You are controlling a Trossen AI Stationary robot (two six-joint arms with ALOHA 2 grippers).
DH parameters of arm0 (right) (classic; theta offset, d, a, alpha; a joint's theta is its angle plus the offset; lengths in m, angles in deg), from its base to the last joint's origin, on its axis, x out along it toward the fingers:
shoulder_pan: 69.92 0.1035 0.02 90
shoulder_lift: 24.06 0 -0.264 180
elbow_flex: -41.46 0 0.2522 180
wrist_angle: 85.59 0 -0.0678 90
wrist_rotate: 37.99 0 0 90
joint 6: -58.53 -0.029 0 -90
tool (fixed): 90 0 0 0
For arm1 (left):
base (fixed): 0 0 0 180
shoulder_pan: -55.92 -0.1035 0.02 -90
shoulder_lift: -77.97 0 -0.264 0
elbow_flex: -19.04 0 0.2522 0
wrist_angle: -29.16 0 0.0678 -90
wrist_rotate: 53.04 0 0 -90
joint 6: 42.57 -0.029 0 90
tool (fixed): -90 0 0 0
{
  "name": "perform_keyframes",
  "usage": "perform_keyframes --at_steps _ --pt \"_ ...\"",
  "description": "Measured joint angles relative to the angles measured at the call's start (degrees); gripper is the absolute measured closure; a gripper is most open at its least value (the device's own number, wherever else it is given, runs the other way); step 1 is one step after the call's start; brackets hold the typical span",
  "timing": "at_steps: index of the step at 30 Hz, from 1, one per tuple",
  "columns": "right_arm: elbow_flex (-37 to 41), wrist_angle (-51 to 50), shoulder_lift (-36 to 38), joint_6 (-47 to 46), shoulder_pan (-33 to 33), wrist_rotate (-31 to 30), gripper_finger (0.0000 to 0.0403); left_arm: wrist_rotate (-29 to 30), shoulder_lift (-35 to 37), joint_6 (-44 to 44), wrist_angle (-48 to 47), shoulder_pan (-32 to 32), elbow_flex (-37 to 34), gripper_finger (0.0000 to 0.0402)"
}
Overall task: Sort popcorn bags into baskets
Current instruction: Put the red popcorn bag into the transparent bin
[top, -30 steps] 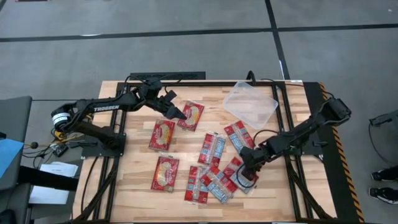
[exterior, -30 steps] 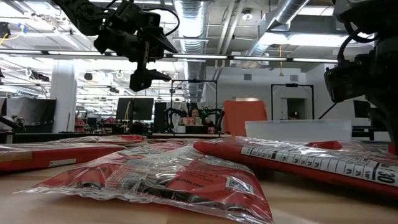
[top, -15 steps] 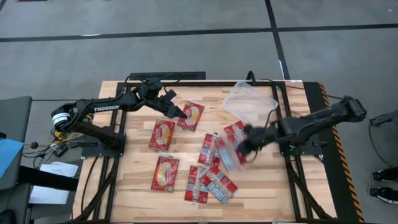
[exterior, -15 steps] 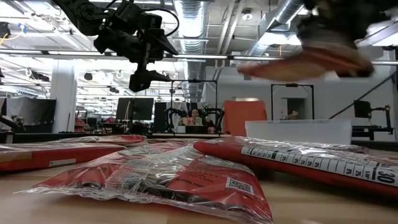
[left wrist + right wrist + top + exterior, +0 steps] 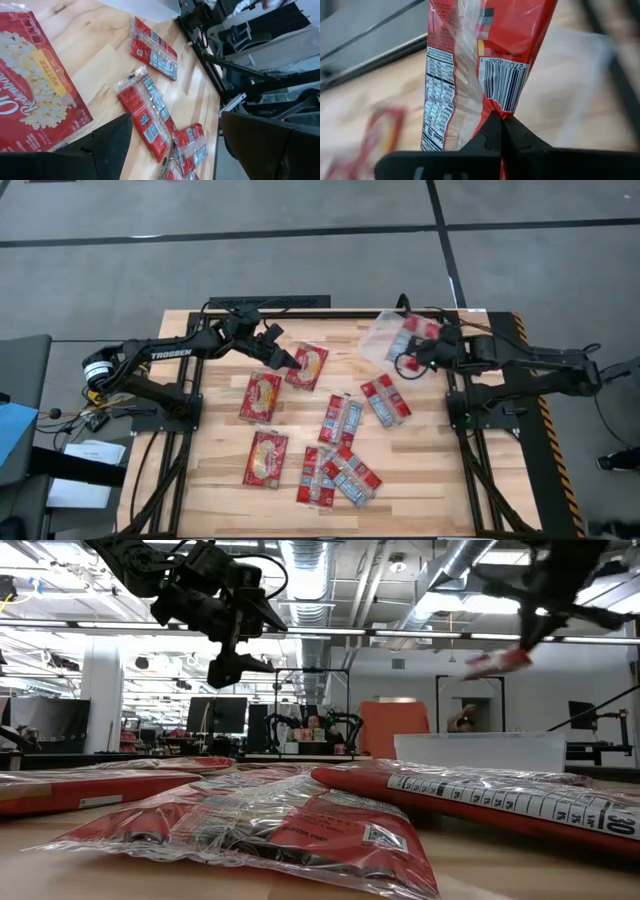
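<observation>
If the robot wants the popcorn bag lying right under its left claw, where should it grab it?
Probably by a short end edge, coming straight down from above. That popcorn bag lies flat on the table with its picture side up, so there is nothing tall to pinch. Only its thin sealed rim offers a hold. The left gripper hangs open well above its near edge, so some travel down is needed.

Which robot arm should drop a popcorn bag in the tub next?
The right one, probably. Its gripper already pinches a popcorn bag over the clear tub. The left gripper is open over another bag, away from the tub.
</observation>
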Motion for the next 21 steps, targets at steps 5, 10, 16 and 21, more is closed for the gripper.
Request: perform_keyframes --at_steps 5,10,16,21 --pt "0.0 -9.8 -1.4 -16.1 2.7 -3.9 0.0398 1.2 0.0 -1.1 0.0 0.0 0.0 0.0109" --pt "-0.1 -16.5 -4.8 -27.5 5.3 -2.5 0.0391 1.5 0.0 -1.6 0.0 0.0 0.0 0.0109" --pt "-0.1 -20.6 -9.3 -28.9 4.0 -0.5 0.0397 1.8 0.0 -2.2 0.0 0.0 0.0 0.0109" --pt "-0.1 -17.8 -11.2 -21.0 -0.7 0.3 0.0394 3.1 0.0 -2.2 0.0 0.0 0.0 0.0109"
